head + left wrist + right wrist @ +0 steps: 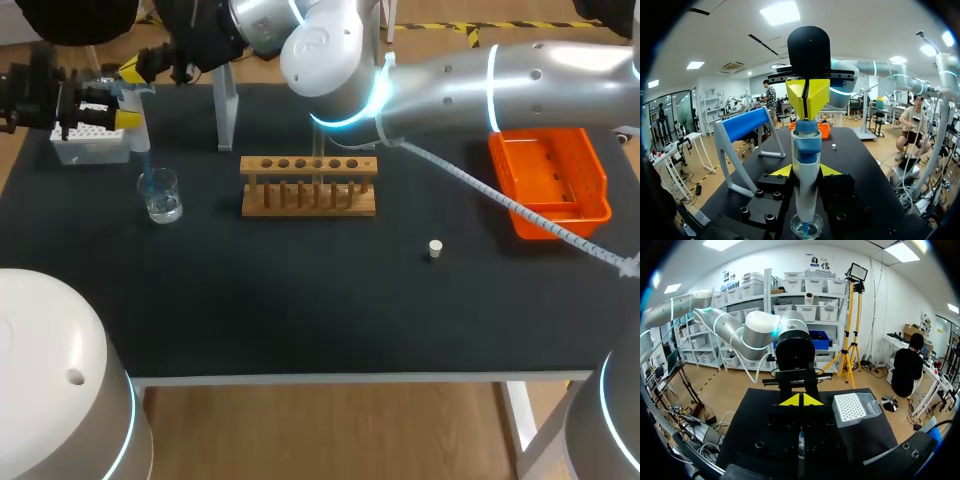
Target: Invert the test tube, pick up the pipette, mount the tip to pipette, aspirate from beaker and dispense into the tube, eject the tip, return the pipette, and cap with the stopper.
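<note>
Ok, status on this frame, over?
Left gripper shut on pipette, tip down in beaker. Right gripper shut, sitting on pipette's top end. Stopper lies apart, nothing in the way.

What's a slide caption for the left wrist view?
Left gripper holds pipette, tip in beaker; right gripper shut atop it.

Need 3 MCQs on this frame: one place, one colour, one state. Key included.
1. Where is the stopper? A in the bin; B on the table, between the rack and the bin; C in the beaker.
2. The bin's colour? A orange; B blue; C green.
3. The left gripper is: A open; B shut on the stopper; C shut on the pipette.
Key: B, it stands alone on the table; A, its walls are orange; C, both yellow tips clamp the pipette above the beaker.
</note>
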### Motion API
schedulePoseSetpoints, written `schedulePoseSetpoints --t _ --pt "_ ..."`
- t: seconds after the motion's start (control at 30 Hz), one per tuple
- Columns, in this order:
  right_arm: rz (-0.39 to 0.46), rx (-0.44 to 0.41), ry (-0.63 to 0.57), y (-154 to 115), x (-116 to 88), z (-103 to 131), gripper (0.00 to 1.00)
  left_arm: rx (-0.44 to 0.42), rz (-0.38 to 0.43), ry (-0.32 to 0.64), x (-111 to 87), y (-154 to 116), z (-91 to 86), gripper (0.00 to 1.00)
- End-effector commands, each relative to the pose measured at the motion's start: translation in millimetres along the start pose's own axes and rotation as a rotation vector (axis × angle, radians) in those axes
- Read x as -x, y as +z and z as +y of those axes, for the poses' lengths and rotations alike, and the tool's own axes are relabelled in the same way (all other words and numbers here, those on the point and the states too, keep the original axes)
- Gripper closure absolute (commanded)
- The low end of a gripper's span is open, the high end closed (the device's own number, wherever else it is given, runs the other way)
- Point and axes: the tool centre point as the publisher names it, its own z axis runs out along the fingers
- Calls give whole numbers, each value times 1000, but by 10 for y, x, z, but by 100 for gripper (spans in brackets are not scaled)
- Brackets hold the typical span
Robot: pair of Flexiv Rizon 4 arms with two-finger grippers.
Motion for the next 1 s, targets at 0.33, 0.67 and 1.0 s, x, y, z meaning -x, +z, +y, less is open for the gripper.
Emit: schedulePoseSetpoints --t 0.33,0.67,1.0 --pt "-6 25 -17 -114 32 166 100 -2 1 1 16 -18 -55 100" --pt "-36 53 -33 -500 79 246 0 -2 1 1 16 -18 -55 100" --pt "-57 55 -57 -1246 162 -25 0 -2 1 1 16 -18 -55 100"
